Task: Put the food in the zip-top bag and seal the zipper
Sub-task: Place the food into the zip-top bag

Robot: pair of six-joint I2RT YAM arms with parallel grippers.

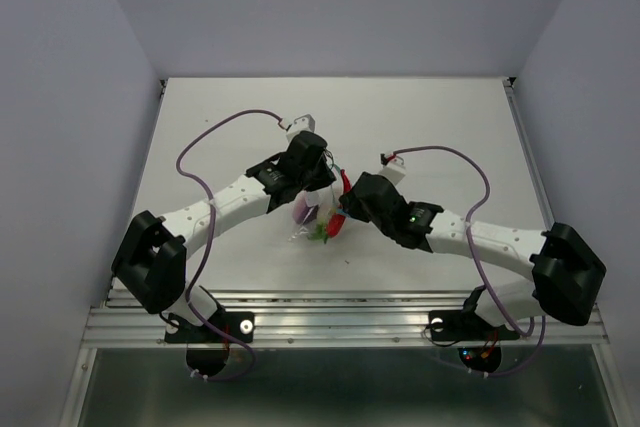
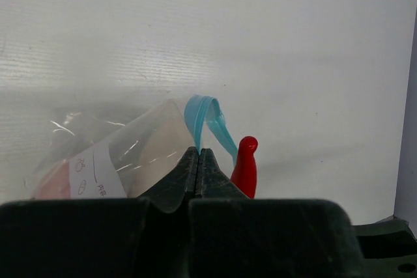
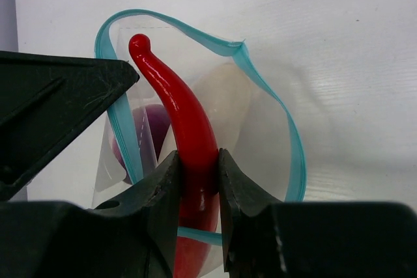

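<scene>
The clear zip-top bag (image 1: 312,215) hangs over the middle of the table. My left gripper (image 2: 199,152) is shut on its light-blue zipper (image 2: 207,114) and holds the bag up by that edge. In the right wrist view the bag's mouth gapes open, ringed by the zipper (image 3: 297,161). My right gripper (image 3: 197,168) is shut on the curved red chili (image 3: 186,122), which passes through the mouth. The purple onion (image 3: 146,136) and the white radish (image 3: 225,96) lie inside the bag. The chili's tip (image 2: 246,161) shows beside my left fingers. Both grippers meet in the top view, the left (image 1: 320,187) and the right (image 1: 346,203).
The white table (image 1: 420,127) is walled by grey panels on three sides. Purple cables (image 1: 215,132) loop from both arms over the table. A metal rail (image 1: 340,319) runs along the near edge. The left gripper's finger (image 3: 58,105) sits close beside the bag's mouth.
</scene>
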